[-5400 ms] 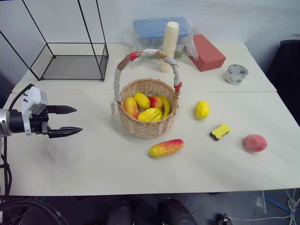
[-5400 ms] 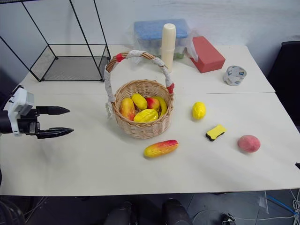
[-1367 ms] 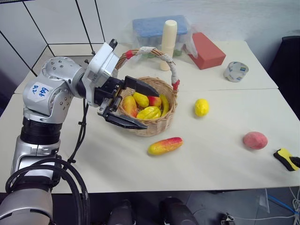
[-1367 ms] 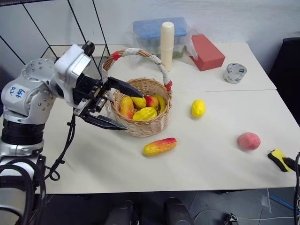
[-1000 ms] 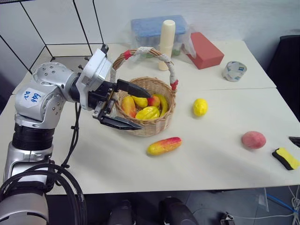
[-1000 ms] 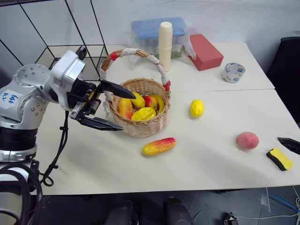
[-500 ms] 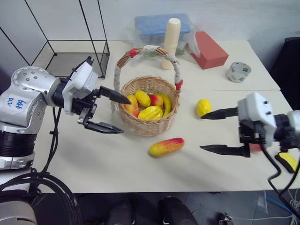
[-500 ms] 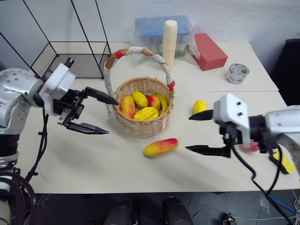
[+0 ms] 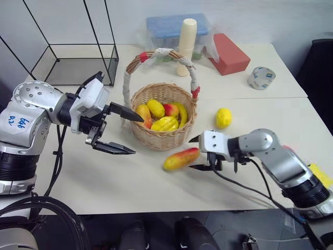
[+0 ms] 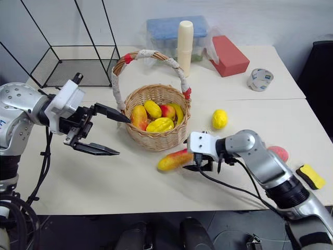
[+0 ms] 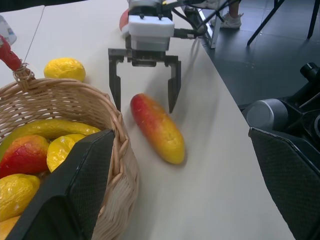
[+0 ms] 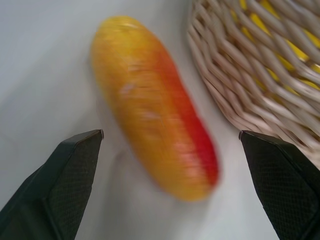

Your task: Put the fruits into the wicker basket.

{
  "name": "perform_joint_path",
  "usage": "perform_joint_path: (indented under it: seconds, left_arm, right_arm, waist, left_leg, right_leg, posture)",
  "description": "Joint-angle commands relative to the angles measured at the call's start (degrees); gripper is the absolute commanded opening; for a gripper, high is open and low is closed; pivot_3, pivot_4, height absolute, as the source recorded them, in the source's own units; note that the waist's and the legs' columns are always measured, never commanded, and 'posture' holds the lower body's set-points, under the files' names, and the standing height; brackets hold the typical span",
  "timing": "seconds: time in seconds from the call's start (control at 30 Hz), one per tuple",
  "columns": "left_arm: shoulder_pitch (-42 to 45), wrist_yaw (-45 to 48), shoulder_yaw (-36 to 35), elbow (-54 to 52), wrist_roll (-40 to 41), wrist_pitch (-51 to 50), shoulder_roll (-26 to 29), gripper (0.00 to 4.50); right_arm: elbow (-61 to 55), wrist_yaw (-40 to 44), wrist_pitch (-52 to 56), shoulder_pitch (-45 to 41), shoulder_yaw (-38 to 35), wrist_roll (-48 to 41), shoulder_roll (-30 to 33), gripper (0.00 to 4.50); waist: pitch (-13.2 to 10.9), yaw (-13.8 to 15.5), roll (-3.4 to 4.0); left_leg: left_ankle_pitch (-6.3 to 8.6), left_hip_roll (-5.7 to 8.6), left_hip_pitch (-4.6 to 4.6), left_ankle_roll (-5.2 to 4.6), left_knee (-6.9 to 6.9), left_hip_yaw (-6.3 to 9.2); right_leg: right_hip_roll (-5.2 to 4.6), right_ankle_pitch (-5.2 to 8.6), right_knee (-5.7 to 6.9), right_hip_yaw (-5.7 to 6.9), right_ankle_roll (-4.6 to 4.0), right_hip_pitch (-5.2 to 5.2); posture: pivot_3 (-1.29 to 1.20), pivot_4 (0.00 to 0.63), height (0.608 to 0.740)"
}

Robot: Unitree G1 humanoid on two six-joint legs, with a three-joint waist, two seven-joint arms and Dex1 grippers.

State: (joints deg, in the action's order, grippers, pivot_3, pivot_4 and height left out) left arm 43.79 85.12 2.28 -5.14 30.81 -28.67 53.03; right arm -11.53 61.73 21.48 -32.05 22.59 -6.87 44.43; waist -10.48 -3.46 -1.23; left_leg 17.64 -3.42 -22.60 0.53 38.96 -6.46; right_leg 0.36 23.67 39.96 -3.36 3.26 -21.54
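Observation:
The wicker basket (image 9: 162, 117) stands mid-table with several yellow and red fruits in it. On the table in front of it lies the long yellow-and-red mango (image 9: 180, 159). My right gripper (image 9: 193, 153) is open, one finger on each side of the mango's red end (image 11: 142, 105), apart from it. The lemon (image 9: 223, 117) sits to the right of the basket. The peach (image 10: 280, 152) peeks out behind my right arm. My left gripper (image 9: 136, 135) hangs open and empty just left of the basket. The right wrist view shows the mango (image 12: 155, 110) beside the basket wall (image 12: 250, 65).
A black wire-frame bin (image 9: 73, 65) stands at the back left. A blue-lidded box (image 9: 174, 31), a cream bottle (image 9: 186, 39), a red block (image 9: 226, 52) and a tape roll (image 9: 261, 78) line the back. A yellow-and-black sponge (image 10: 310, 176) lies near the right front edge.
My right arm has swung in from the right and down, bringing its open gripper around the mango's red end. The left gripper has moved to just left of the basket, still open.

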Motion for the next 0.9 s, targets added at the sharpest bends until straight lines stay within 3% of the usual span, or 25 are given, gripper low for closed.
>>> perform_joint_path:
  seconds: [0.03,0.23,0.3,0.47,0.6,0.7,0.9]
  left_arm:
    - [0.87,-0.49,-1.91,-1.02,0.2,0.24,1.0,4.5]
    - [1.84,-1.4,-1.72,0.03,0.02,0.23,0.44,4.5]
    - [2.37,-1.65,-1.61,0.7,-0.11,0.37,0.2,4.5]
    - [2.96,-1.96,-1.8,1.59,-0.1,0.29,-0.07,4.5]
    - [4.13,-4.67,-4.07,3.32,2.12,-2.83,-1.2,4.5]
    - [4.52,-6.13,-5.34,3.75,2.95,-4.17,-1.7,4.5]
    - [5.23,-6.48,-6.19,3.69,3.17,-4.72,-1.35,4.5]
  right_arm:
    - [0.04,0.36,-1.84,0.69,0.09,1.38,-0.87,3.92]
    - [-3.03,1.51,-2.07,3.9,-2.12,-0.27,-1.45,1.91]
    - [-6.23,2.55,-0.78,6.06,-4.81,-3.12,-0.27,1.45]
    - [-16.03,4.38,6.64,10.71,-16.03,-18.26,0.96,1.37]
    - [-19.18,-2.54,20.82,3.8,-24.78,-31.36,-0.11,1.37]
    - [-15.76,-10.44,26.23,-4.95,-23.15,-29.74,-3.11,1.37]
    - [-2.17,-17.64,20.38,-18.55,-10.84,-12.49,-6.57,1.37]
  waist:
    - [0.0,0.09,0.0]
    - [0.0,0.15,0.0]
    - [0.0,0.15,0.0]
    - [0.0,0.27,0.0]
    - [0.0,0.02,0.0]
    - [0.0,-0.35,0.0]
    - [0.0,-0.96,0.0]
  left_leg:
    - [0.0,0.0,0.0,-0.01,0.0,0.0]
    - [0.01,0.0,-0.01,-0.01,0.05,0.07]
    - [0.01,0.0,0.0,-0.01,0.05,0.07]
    - [0.01,0.0,-0.05,-0.01,0.06,0.09]
    - [0.0,0.0,-0.03,-0.01,0.11,0.13]
    - [-0.02,-0.01,0.05,0.03,0.09,0.18]
    - [-0.02,0.01,-0.01,0.03,0.06,0.18]
  right_leg:
    - [-0.01,0.0,-0.01,0.0,0.0,0.0]
    - [-0.02,0.0,0.01,0.06,0.0,0.04]
    - [-0.02,0.0,0.01,0.07,0.0,0.05]
    - [-0.02,0.0,0.0,0.09,0.0,0.06]
    - [-0.01,0.0,0.05,0.12,0.0,0.08]
    - [0.01,0.0,0.11,0.12,0.0,0.08]
    - [-0.02,0.0,0.1,0.11,-0.01,-0.01]
  posture:
    - [0.0,0.15,0.74]
    - [0.0,0.15,0.74]
    - [0.0,0.15,0.74]
    - [0.0,0.15,0.74]
    - [0.0,0.15,0.74]
    - [0.0,0.15,0.74]
    - [0.0,0.15,0.74]
